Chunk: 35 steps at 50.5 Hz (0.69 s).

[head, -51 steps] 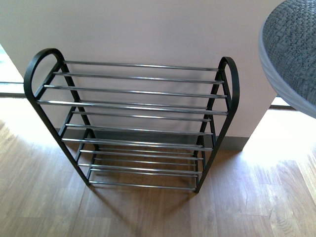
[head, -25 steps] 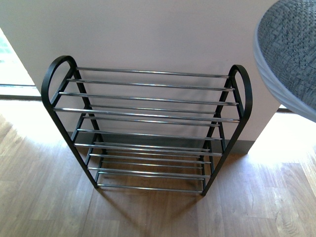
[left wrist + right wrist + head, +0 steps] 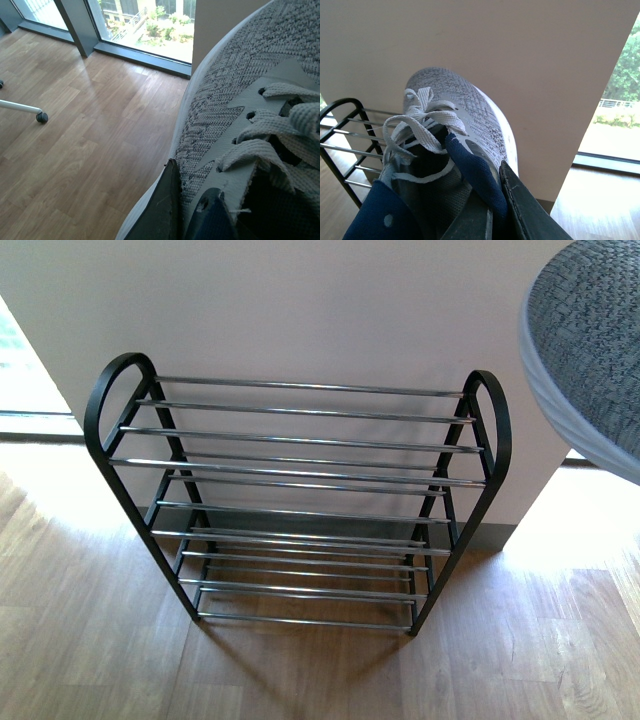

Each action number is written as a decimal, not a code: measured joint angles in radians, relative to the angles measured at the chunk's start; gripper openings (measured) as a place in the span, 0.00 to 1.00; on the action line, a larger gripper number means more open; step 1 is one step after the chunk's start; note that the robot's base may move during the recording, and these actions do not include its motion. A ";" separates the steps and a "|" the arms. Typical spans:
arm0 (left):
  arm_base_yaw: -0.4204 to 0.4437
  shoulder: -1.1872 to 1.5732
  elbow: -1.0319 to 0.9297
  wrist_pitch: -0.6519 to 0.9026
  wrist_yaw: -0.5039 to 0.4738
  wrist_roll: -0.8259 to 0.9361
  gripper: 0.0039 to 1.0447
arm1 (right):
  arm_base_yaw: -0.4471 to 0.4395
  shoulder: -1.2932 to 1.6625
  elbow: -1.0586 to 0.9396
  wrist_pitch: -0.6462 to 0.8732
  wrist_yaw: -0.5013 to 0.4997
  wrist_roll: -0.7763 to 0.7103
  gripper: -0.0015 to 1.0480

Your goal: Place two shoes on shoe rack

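The black shoe rack [image 3: 300, 462] with chrome bars stands against the wall in the front view, with nothing on its tiers. One grey knit sneaker [image 3: 590, 350] fills that view's upper right corner, above and right of the rack. My right gripper [image 3: 495, 215] is shut on the collar of a grey knit sneaker [image 3: 465, 105], one finger [image 3: 525, 210] outside and one inside the navy lining; the rack's end loop [image 3: 340, 130] shows beside its toe. Over the wood floor, my left gripper [image 3: 182, 215] is shut on the collar of the other sneaker [image 3: 225, 100].
A pale wall [image 3: 300, 300] backs the rack, with a baseboard at its foot. Wood floor [image 3: 300, 670] spreads in front of the rack. In the left wrist view, a white leg with a caster wheel [image 3: 42, 117] rests on the floor near floor-length windows [image 3: 145, 25].
In the front view the rack has shifted a little right and lower over the last second, then held steady. The sneaker at the right edge has barely moved.
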 joint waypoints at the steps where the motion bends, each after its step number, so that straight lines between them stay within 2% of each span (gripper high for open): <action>1: 0.000 0.000 0.000 0.000 0.000 0.000 0.01 | 0.000 0.000 0.000 0.000 -0.001 0.000 0.01; 35: 0.000 0.000 0.000 0.000 0.001 0.000 0.01 | -0.001 0.002 0.001 -0.003 -0.010 -0.002 0.01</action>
